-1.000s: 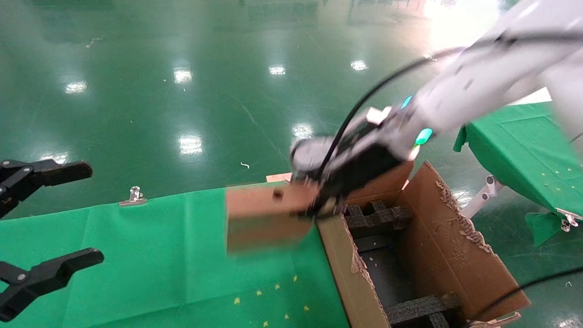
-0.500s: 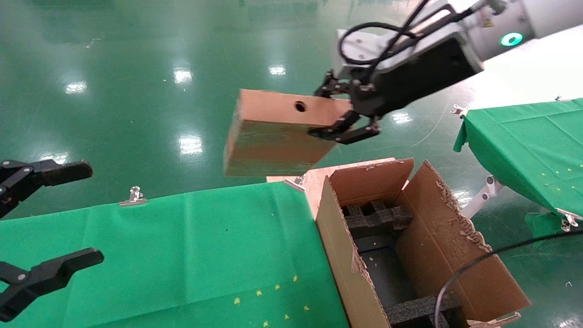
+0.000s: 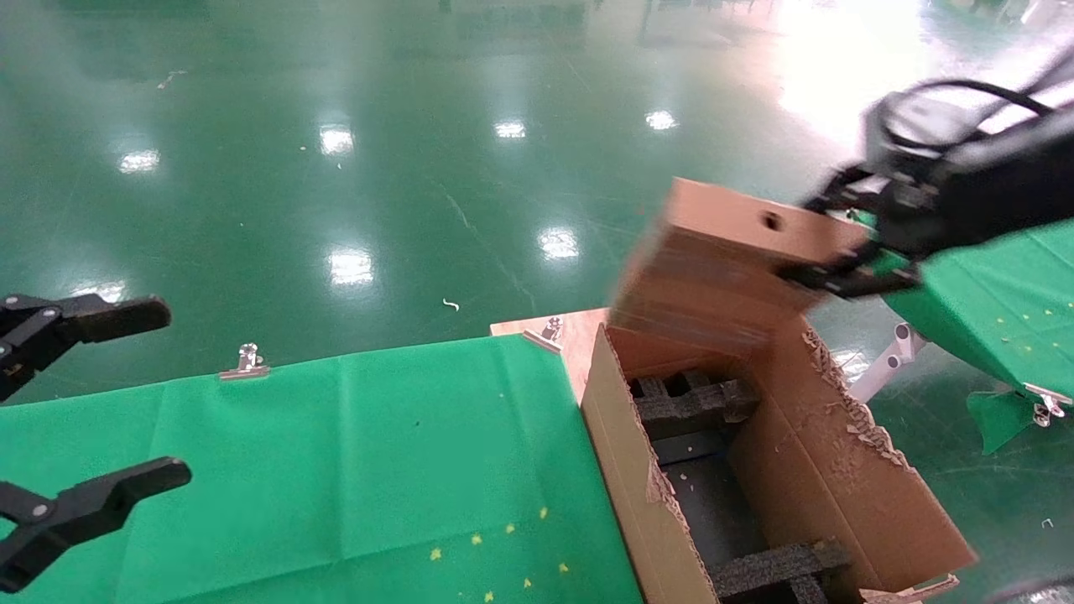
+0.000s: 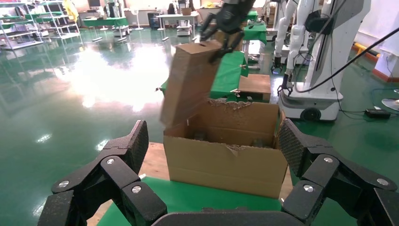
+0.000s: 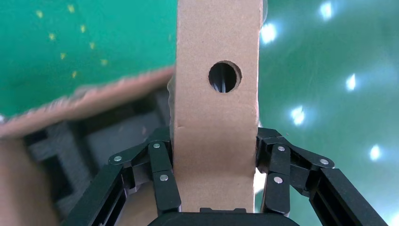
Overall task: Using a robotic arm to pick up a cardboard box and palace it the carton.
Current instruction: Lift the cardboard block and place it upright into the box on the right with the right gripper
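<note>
My right gripper (image 3: 843,252) is shut on the end of the small brown cardboard box (image 3: 713,260), whose round hole faces up. It holds the box tilted in the air over the far end of the large open carton (image 3: 839,470), which has black foam inserts (image 3: 696,403). Of that arm only the black wrist and cable show. The right wrist view shows the gripper (image 5: 214,155) clamping the box (image 5: 216,94) from both sides, above the carton's foam (image 5: 56,160). My left gripper (image 3: 92,394) is open and empty at the left edge; its view (image 4: 211,141) shows box (image 4: 188,80) and carton (image 4: 226,160).
The carton stands at the right end of a green-cloth table (image 3: 336,453) with metal clips (image 3: 246,361) on its far edge. A second green table (image 3: 998,285) is close on the right, under the right arm. Glossy green floor lies beyond. Other robots (image 4: 329,47) stand far off.
My right gripper has lifted the cardboard box off the table, then carried it right, from left of the carton to over the carton's far end. The left gripper has not moved.
</note>
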Tool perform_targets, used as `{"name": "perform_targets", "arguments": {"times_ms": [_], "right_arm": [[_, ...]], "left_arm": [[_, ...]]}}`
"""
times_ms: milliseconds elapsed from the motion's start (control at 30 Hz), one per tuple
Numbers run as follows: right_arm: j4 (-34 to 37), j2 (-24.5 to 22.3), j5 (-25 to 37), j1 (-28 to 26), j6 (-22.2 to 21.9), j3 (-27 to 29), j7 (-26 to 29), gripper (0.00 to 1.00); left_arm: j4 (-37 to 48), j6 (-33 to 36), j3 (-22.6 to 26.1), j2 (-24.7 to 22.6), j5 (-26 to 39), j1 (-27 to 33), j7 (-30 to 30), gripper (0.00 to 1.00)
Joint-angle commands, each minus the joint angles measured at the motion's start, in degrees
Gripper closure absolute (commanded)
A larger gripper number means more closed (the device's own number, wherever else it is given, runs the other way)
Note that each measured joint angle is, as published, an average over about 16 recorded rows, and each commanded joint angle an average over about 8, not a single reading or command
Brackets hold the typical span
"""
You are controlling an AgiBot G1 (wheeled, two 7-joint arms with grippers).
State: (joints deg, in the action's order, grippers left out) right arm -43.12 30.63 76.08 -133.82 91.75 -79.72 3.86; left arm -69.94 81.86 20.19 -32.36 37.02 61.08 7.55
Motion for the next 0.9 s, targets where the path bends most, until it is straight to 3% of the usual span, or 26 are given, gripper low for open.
{"name": "perform_targets", "arguments": {"times_ms": [33,333,733,900], "right_arm": [[-1.6,-3.1,-0.4,-1.5,0.0,-2.7,1.4,1.00],[-11.0,-12.1,-0.1,-5.2,-0.4,-11.3,8.7,1.00],[-12.6,-12.9,0.2,-5.5,-1.3,-13.1,10.4,1.00],[-13.2,-14.2,-0.7,-3.9,-4.3,-13.9,16.1,1.00]], "left_arm": [[0.0,0.0,0.0,0.0,0.0,0.0,0.0,0.00],[0.0,0.0,0.0,0.0,0.0,0.0,0.0,0.00],[0.0,0.0,0.0,0.0,0.0,0.0,0.0,0.00],[0.0,0.0,0.0,0.0,0.0,0.0,0.0,0.00]]}}
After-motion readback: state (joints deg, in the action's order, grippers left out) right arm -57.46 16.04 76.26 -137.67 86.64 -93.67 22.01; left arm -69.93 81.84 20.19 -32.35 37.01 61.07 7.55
